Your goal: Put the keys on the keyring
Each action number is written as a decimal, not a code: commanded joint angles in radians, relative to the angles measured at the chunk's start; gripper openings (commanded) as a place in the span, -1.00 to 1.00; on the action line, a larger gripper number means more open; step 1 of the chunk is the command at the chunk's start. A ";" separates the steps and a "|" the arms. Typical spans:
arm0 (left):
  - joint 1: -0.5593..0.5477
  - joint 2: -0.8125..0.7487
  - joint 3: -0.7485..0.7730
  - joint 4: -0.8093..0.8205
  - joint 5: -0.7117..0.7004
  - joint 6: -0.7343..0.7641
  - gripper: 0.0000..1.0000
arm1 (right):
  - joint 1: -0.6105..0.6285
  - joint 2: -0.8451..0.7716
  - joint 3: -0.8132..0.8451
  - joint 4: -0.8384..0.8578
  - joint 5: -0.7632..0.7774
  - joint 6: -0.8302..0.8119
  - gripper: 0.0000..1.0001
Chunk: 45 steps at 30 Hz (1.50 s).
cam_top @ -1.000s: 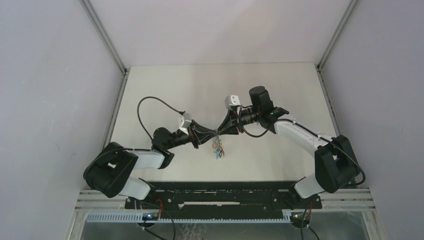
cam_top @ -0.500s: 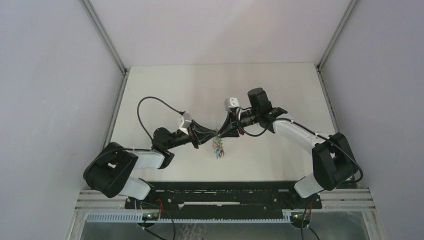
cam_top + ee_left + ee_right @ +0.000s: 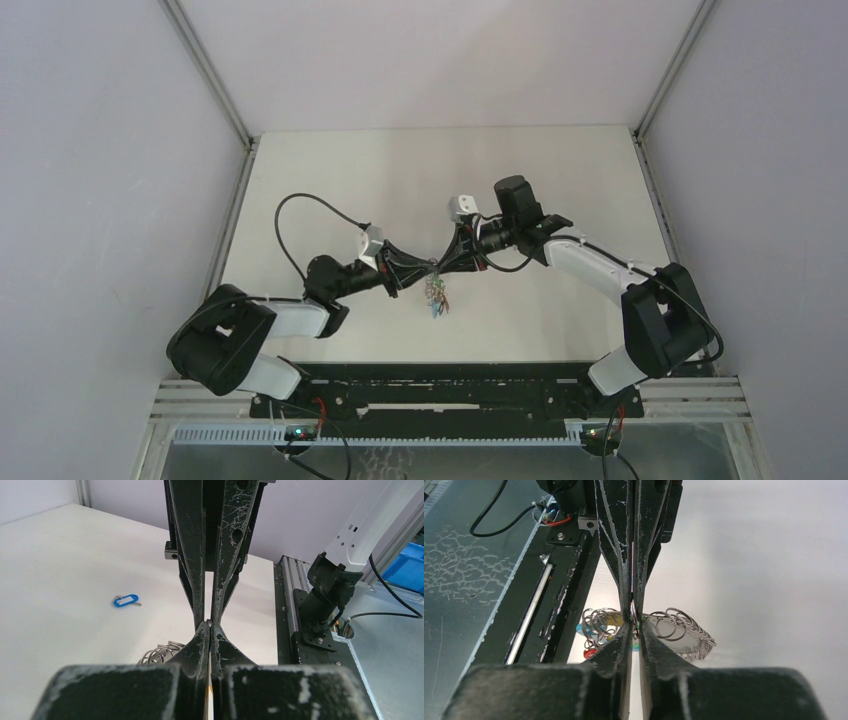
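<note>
Both grippers meet tip to tip above the middle of the table. The keyring [image 3: 434,284] hangs between them as a bunch of silver links [image 3: 674,625]. Keys with red [image 3: 590,653], yellow [image 3: 616,620] and blue [image 3: 581,629] tags dangle under it. My left gripper [image 3: 210,625] is shut, with a thin wire of the keyring at its tips [image 3: 428,268]. My right gripper [image 3: 634,621] faces it [image 3: 443,264], its jaws nearly together on a ring wire. One blue-tagged key [image 3: 125,600] lies loose on the table.
The white table [image 3: 560,170] is boxed in by grey walls and aluminium posts. A black rail [image 3: 450,385] with the arm bases runs along the near edge. The left arm's cable [image 3: 300,205] loops up over the table.
The right arm has edged slightly down, and its jaws have narrowed onto the ring. The left arm and the hanging bunch have stayed still.
</note>
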 commanded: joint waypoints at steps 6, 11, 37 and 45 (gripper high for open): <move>-0.009 -0.005 0.018 0.091 -0.018 -0.015 -1.00 | 0.006 -0.002 0.027 -0.012 -0.028 -0.011 -1.00; 0.003 -0.006 0.013 0.091 0.004 -0.017 -0.78 | 0.018 -0.015 0.109 -0.217 0.063 -0.068 -1.00; 0.011 0.093 0.082 0.089 0.172 -0.068 -0.75 | 0.171 0.124 0.552 -0.835 0.455 -0.211 -1.00; 0.003 0.124 0.103 0.089 0.194 -0.080 -0.89 | 0.210 0.162 0.639 -0.913 0.489 -0.242 -1.00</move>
